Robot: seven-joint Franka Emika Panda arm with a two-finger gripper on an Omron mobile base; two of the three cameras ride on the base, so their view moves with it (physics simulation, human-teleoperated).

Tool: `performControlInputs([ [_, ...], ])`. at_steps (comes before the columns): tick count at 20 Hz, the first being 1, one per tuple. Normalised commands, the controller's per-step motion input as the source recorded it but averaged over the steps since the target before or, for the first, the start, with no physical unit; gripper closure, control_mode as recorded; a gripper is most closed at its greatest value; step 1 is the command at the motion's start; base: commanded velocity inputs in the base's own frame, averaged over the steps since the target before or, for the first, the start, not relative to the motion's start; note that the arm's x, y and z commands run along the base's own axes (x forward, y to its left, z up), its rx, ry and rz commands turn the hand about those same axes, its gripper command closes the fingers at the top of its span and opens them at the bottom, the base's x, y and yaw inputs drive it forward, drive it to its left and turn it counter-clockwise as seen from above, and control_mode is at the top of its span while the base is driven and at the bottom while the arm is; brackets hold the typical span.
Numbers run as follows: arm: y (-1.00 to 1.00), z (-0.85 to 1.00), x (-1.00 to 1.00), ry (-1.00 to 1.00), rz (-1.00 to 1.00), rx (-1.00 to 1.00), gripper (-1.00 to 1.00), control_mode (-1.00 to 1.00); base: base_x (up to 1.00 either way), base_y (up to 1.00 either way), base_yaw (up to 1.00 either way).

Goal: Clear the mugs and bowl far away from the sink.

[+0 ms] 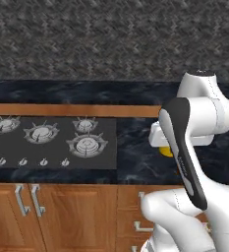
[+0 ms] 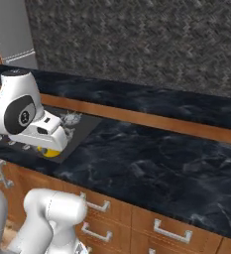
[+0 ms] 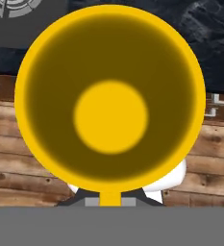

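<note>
— Over the front edge of the dark marble surface, what is the arm doing?

— It is hanging just right of the black stovetop, with the hand pointing down. A sliver of the yellow mug is peeking out from beneath the hand in both base views.

— Are the jaws gripping it?

— They are sitting closed down tight on the mug. In the hand view its open mouth is facing straight at the camera: a bright yellow rim, a shaded inner wall and a yellow bottom disc. The mug's handle is running down between the finger tips at the bottom of that view, so the gripper is pinching the handle.

— Where is the mug sitting against the kitchen?

— It is hanging over the surface's front edge beside the stovetop. Behind it the hand view is showing a burner at upper left, and brown wood with metal drawer handles at the right.

— Is it touching the surface?

— I cannot tell.
</note>
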Motion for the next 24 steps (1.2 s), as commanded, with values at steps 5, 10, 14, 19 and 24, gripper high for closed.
performControlInputs([
  [5,0.00,0.00,0.00,0.00,0.00,0.00,1.00,1.00,0.35,-0.58,-0.11],
  [10,0.00,0.00,0.00,0.00,0.00,0.00,1.00,1.00,0.13,-0.34,-0.41],
  [14,0.00,0.00,0.00,0.00,0.00,0.00,1.00,1.00,0.19,-0.20,-0.35],
  [19,0.00,0.00,0.00,0.00,0.00,0.00,1.00,1.00,0.19,-0.12,-0.33],
  [24,0.00,-0.18,0.59,0.00,-0.05,0.00,1.00,-1.00,0.11,0.00,-0.04],
])
